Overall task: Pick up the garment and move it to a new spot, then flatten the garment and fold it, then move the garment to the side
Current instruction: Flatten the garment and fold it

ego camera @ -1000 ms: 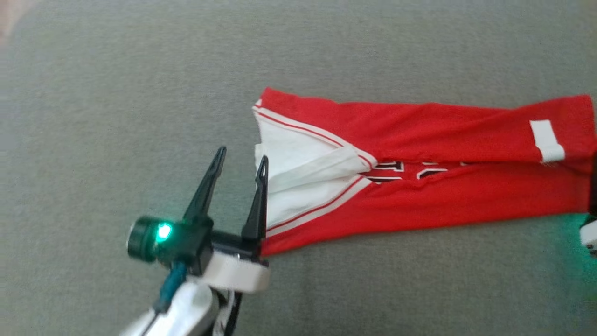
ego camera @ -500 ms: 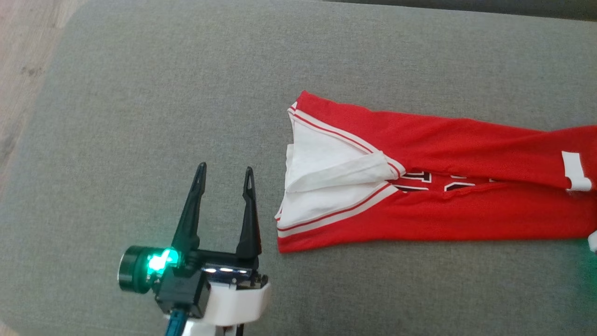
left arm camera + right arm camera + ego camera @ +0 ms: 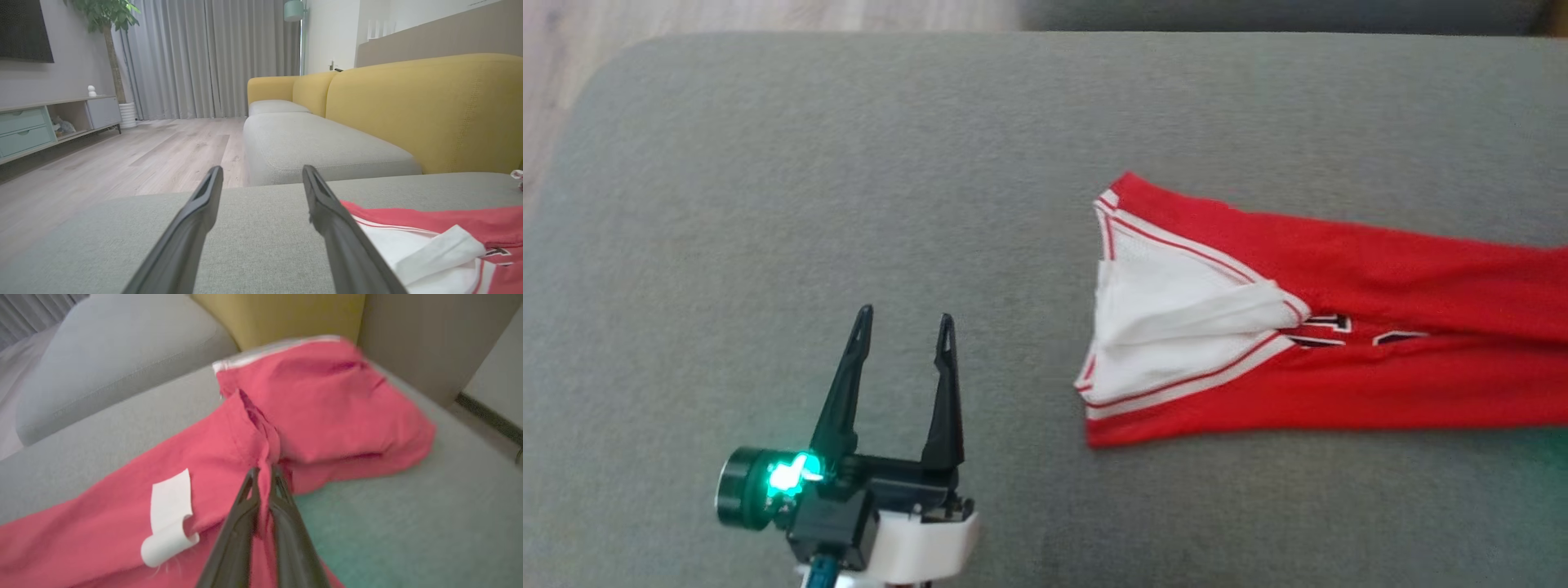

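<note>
The garment (image 3: pixel 1339 359) is a red jersey with white trim and a white inner lining, folded into a long strip on the grey cushion and running off the head view's right edge. My left gripper (image 3: pixel 903 320) stands open over bare cushion, well left of the garment's white end (image 3: pixel 412 249), holding nothing. In the right wrist view my right gripper (image 3: pixel 264 473) is shut on a raised pinch of the garment (image 3: pixel 327 404) near a curled white label (image 3: pixel 169 520).
The grey cushion (image 3: pixel 849 163) ends at a rounded edge at the head view's top left, with wooden floor (image 3: pixel 122 155) beyond. A yellow sofa back (image 3: pixel 429 110) and another grey cushion (image 3: pixel 318 143) lie ahead of the left gripper.
My left gripper has drawn back left from the garment's white end. The head camera has shifted, putting the garment further right. My right gripper has closed on the fabric.
</note>
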